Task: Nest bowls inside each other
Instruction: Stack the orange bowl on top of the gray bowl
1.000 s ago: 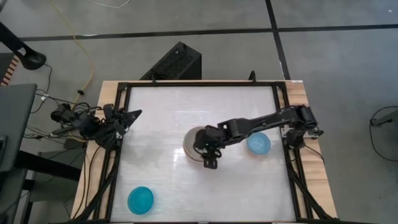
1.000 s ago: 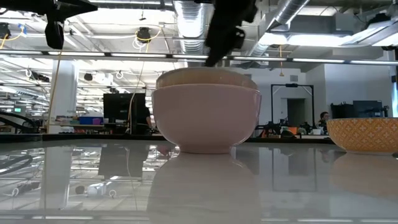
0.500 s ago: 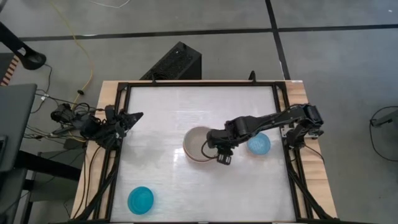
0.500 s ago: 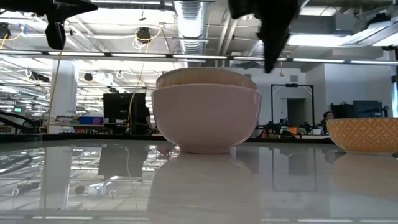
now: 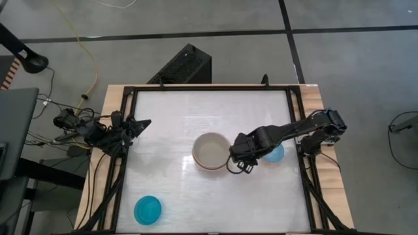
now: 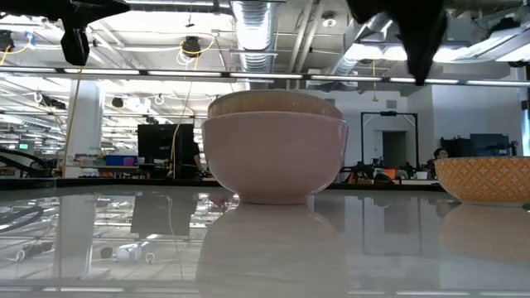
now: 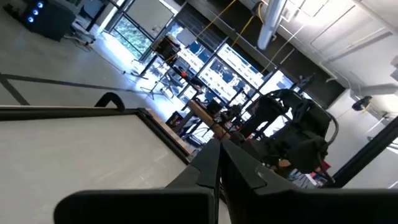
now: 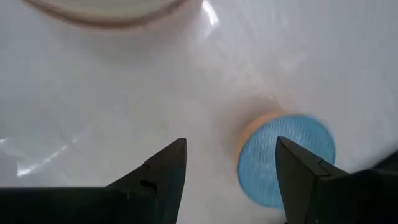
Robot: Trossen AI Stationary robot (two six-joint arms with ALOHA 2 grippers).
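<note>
A pink bowl [image 5: 210, 151] stands mid-table with a grey bowl [image 6: 273, 104] nested in it, the grey rim rising above the pink rim. To its right sits a single bowl, light blue inside and salmon-orange outside [image 6: 484, 179]. A teal bowl [image 5: 147, 210] stands alone near the front left corner. My right gripper [image 5: 243, 160] hangs open above the table between the pink bowl and the blue-and-orange bowl [image 8: 286, 158], pointing down and holding nothing. My left gripper [image 5: 135, 123] is shut at the table's left edge.
A black frame [image 5: 295, 98] runs round the white table top. Bare table lies at the far side and at the front between the teal bowl and the right edge. Cables and a black box [image 5: 186, 65] lie on the floor beyond the far-left corner.
My right gripper has moved from over the pink bowl toward the table's right edge, toward the blue-and-orange bowl, and has turned its fingers downward. The bowls have stayed where they were.
</note>
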